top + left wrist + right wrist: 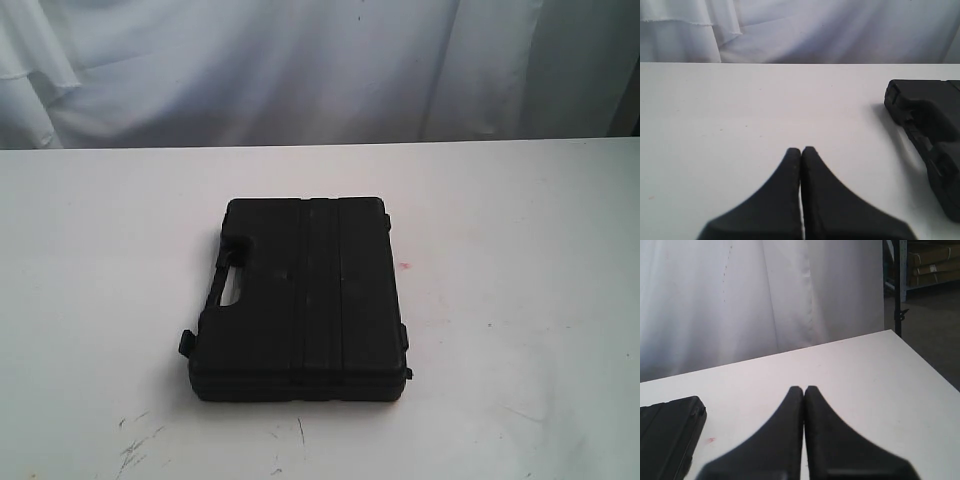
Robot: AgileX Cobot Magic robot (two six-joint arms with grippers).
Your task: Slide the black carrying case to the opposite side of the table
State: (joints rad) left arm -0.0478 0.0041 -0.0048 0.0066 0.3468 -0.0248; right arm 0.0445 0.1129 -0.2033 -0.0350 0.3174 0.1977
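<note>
Find the flat rectangular black hard-plastic case (300, 300) lying mid-way on the broad white tabletop (530, 320), long axis near-to-far, handle edge toward the probably nearer left gripper (801, 150), pinched shut and empty like the right gripper (804, 389).

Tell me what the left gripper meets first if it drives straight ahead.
Probably nothing close: the left gripper points across the table toward the white curtain, and the case lies off to one side.
</note>
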